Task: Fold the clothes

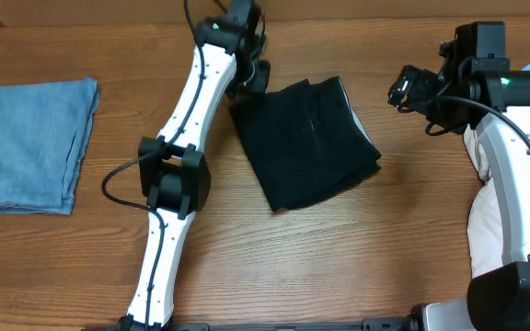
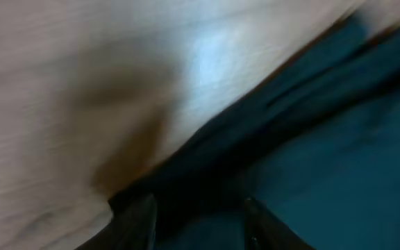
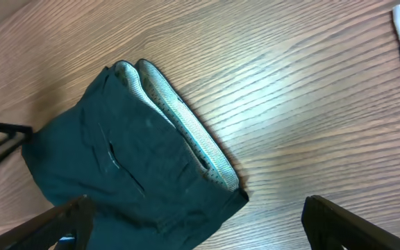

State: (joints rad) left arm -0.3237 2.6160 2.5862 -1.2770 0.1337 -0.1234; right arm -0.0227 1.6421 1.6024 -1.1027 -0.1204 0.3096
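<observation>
Wood-grain table (image 1: 357, 267) is filling every view, with the black shorts (image 1: 306, 142) lying folded at its middle, though the left wrist view is blurring badly. The left gripper (image 1: 249, 85) is reaching down at the shorts' far corner, its fingers apart and its grip impossible to judge. The right gripper (image 1: 399, 89) is hovering wide open and empty beside them.

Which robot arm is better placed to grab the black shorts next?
Left, probably. The left gripper sits right at a corner of the black shorts. The right gripper is wide open but hangs off to the side, apart from them.
</observation>
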